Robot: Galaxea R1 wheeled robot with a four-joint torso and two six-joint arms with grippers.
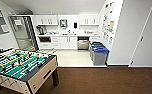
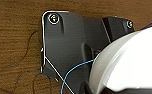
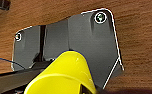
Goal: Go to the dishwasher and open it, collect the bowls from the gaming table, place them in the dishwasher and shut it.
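A brown carpeted floor (image 1: 102, 80) is seen running up to a pale-floored kitchenette at the far end of the room; white cabinets (image 1: 67, 42) are ranged along the back wall beneath a counter, and the dishwasher (image 1: 83, 43) is set among them at the right of the run, its upper part dark and its steel front showing below, well apart from the robot; whether its door is down cannot be told at this distance. Grey bins, the nearest with a blue lid (image 1: 100, 50), are lined against the right-hand wall just beside the dishwasher; posters are fixed to that wall above them. A table-football table (image 1: 22, 66) with a green field and rods is placed at near left on the carpet. In the left wrist view a white bowl (image 2: 132, 65) is shown close against the dark plate; in the right wrist view a yellow bowl (image 3: 64, 75) likewise; neither pincer's state can be told.
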